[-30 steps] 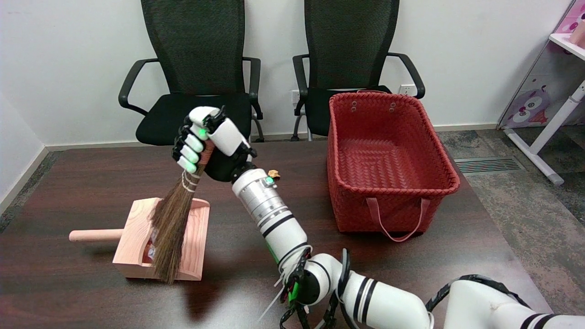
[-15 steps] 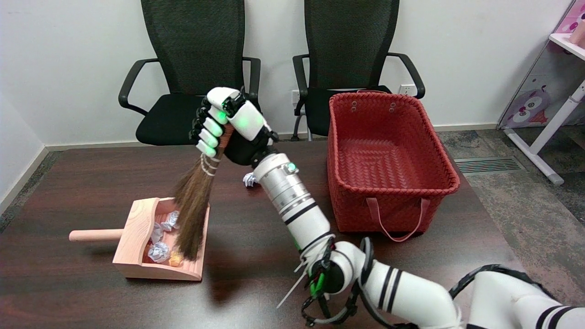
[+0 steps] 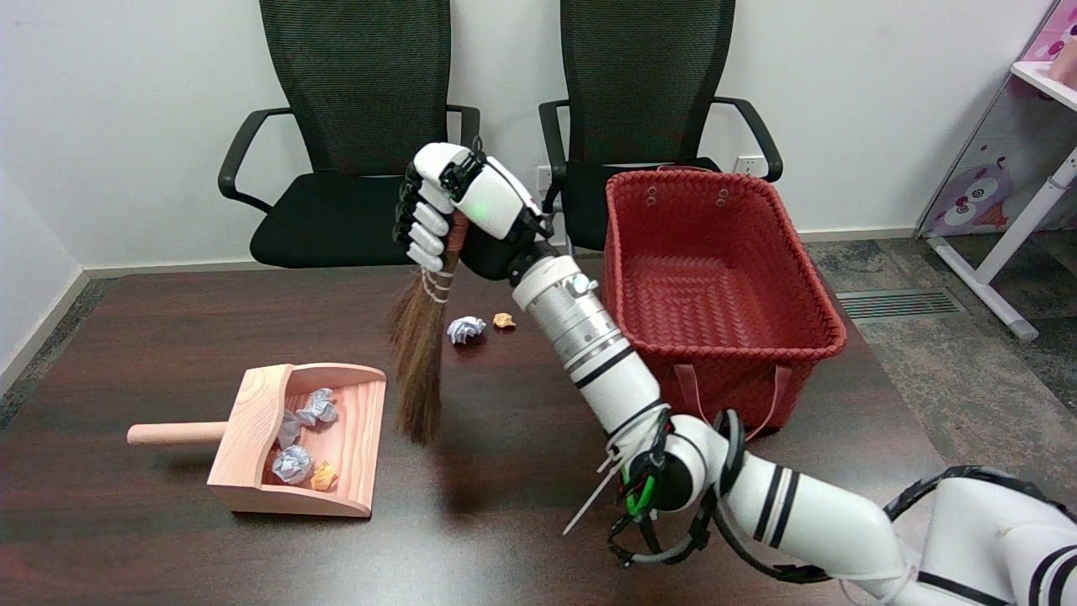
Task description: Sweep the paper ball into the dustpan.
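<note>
**Broom held off the surface; two paper balls outside the dustpan**

Right hand (image 3: 458,215): fingers wrapped tight around the bound top of a small straw broom (image 3: 418,362), holding it raised. Broom hangs nearly upright, slightly tilted, bristles fanning downward; tip sits just right of the dustpan's open mouth. Contact between tip and surface cannot be judged.

Paper ball (image 3: 465,329): crumpled, white with bluish-grey creases, irregular lumpy shape, lying on the dark wood surface (image 3: 151,337) just right of the bristles and below the wrist. A smaller tan scrap (image 3: 503,320) lies just beside it, on its right, apart from it.

Dustpan (image 3: 244,438): pale wood, scoop-shaped, round handle pointing left, mouth facing right. Inside lie several crumpled white-blue balls (image 3: 294,461) and one small orange piece (image 3: 323,478), collected toward the back and near wall.

Red woven basket (image 3: 715,286) stands on the right side of the surface, behind the forearm. Two black mesh chairs (image 3: 362,126) stand beyond the far edge.
</note>
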Action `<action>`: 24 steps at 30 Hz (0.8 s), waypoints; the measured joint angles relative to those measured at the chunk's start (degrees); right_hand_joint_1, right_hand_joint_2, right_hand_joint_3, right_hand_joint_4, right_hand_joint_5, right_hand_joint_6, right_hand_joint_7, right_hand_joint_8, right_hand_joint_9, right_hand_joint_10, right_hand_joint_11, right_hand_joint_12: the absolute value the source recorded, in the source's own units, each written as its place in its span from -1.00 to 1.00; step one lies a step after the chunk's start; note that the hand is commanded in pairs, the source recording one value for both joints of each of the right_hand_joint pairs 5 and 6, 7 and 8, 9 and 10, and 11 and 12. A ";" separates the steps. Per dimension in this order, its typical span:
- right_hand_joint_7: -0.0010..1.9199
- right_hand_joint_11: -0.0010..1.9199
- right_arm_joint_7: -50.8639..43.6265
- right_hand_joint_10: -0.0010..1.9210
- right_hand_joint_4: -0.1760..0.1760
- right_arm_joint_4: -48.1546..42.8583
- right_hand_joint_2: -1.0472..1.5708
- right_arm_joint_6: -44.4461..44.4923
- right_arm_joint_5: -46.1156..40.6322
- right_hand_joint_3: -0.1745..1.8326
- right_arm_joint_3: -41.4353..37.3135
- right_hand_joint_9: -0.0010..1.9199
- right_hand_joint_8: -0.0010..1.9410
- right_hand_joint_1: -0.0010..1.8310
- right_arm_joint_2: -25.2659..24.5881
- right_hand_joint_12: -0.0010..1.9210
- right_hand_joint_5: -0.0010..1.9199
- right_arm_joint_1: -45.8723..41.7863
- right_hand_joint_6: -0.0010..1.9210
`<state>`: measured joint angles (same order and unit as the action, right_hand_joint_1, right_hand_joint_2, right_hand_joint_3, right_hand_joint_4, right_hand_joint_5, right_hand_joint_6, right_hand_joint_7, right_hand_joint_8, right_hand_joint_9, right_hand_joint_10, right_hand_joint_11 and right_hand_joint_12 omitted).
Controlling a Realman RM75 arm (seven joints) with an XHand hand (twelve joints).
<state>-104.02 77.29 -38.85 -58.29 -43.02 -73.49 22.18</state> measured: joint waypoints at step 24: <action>1.00 1.00 -3.57 1.00 0.01 -2.35 0.69 13.13 -0.70 0.59 0.33 1.00 0.98 0.00 8.27 1.00 1.00 12.70 1.00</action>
<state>-107.60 74.94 -25.72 -58.99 -42.69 -65.22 34.87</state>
